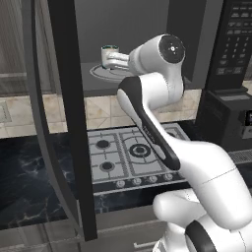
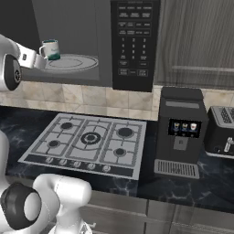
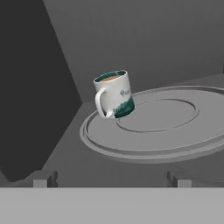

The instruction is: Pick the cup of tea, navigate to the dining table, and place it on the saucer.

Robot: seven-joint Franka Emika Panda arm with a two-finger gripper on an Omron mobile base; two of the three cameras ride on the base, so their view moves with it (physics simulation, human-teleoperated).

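On microwave turntable (image 3: 175, 131) | cup of tea (image 3: 114, 94) | white, teal base, upright

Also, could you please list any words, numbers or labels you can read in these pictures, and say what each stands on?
None can be read.
Black microwave keypad panel: rows of pale button markings, too small and blurred.
Black coffee machine's small screen: three cup icons, no legible text.
White mug with teal band: a small teal mark, too blurred.
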